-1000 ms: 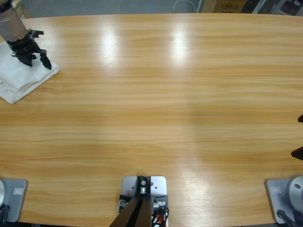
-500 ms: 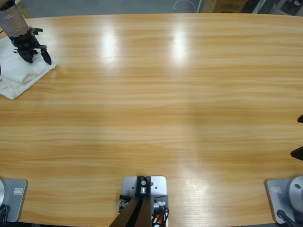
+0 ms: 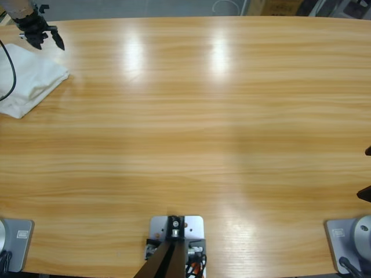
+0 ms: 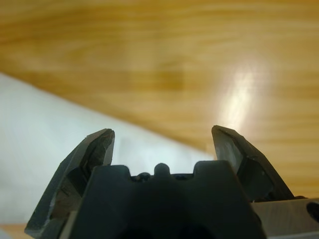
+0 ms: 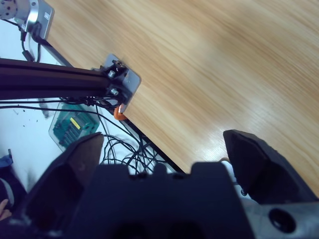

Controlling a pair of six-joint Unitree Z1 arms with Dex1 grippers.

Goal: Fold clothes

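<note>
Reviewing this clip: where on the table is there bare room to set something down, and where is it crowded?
Nearly all of the wooden table is bare, from the folded white T-shirt at the far left corner across to the right edge. The only crowded spot is that corner, where the left gripper hangs open just beyond the shirt. The right gripper, also open, sits off the right edge.

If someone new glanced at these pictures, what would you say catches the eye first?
The folded white T-shirt at the table's far left edge stands out, the only thing lying on the long bare wood. Just beyond it, in the upper left corner, the left end effector hangs with its jaws open and holds nothing. The right end effector, also open, sits at the table's right edge.
</note>
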